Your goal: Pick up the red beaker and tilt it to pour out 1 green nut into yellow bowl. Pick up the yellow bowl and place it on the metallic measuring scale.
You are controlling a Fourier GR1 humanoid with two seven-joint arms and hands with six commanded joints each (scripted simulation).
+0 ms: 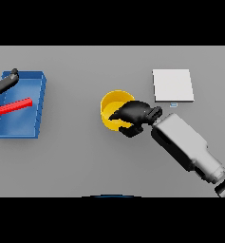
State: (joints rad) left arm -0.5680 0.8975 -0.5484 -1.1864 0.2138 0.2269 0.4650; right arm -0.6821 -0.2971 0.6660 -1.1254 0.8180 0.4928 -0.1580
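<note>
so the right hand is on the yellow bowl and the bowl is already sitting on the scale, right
Not quite. The right hand is on the yellow bowl, but the bowl sits on the table, left of the scale and apart from it. The head view shows this.

No text, label, brand, number or sign can be read anywhere here. The scale [173,85] has a small pale patch at its near edge (perhaps a display), but nothing on it can be made out. The bowl [112,105], the blue bin [38,107] and the red bar [12,107] in it show plain colour only, with no markings.
</note>
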